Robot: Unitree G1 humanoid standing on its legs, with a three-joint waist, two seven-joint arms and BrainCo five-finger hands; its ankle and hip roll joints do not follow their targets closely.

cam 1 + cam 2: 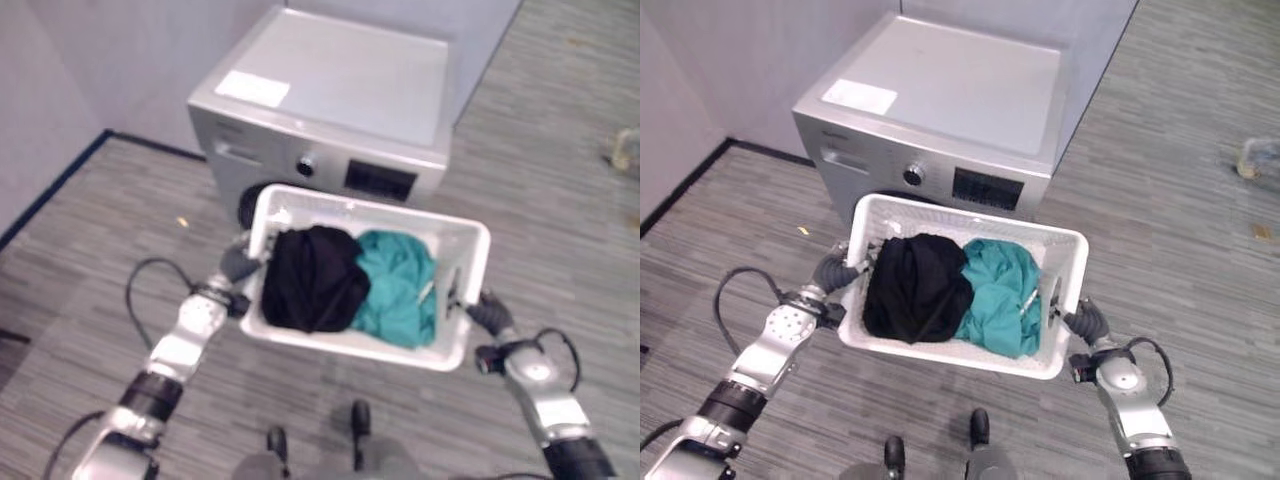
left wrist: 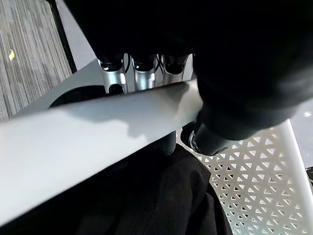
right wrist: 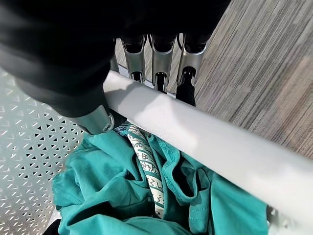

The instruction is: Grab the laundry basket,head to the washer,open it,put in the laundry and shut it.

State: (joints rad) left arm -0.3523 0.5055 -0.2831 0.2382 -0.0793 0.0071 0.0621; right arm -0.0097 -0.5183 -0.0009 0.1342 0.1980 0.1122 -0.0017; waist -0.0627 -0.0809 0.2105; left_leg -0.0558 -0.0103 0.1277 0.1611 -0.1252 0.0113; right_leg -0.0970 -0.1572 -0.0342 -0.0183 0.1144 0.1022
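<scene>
Both arms silver-grey, segmented, a dark band near each elbow. Left hand (image 1: 836, 272) and right hand (image 1: 1087, 322): dark ribbed covers over back and wrist. Silver fingers (image 3: 156, 61), dark tips, set in a row; thumb (image 2: 208, 139) dark-capped, set apart.

Looking steeply down from head height in both eye views, sharing the basket (image 1: 1060, 262), washer (image 1: 330, 90) and striped floor (image 1: 560, 200). Peering from each wrist, very close, along the fingers at the basket rim: black cloth (image 2: 146, 196) left, teal cloth (image 3: 122, 196) right.
</scene>
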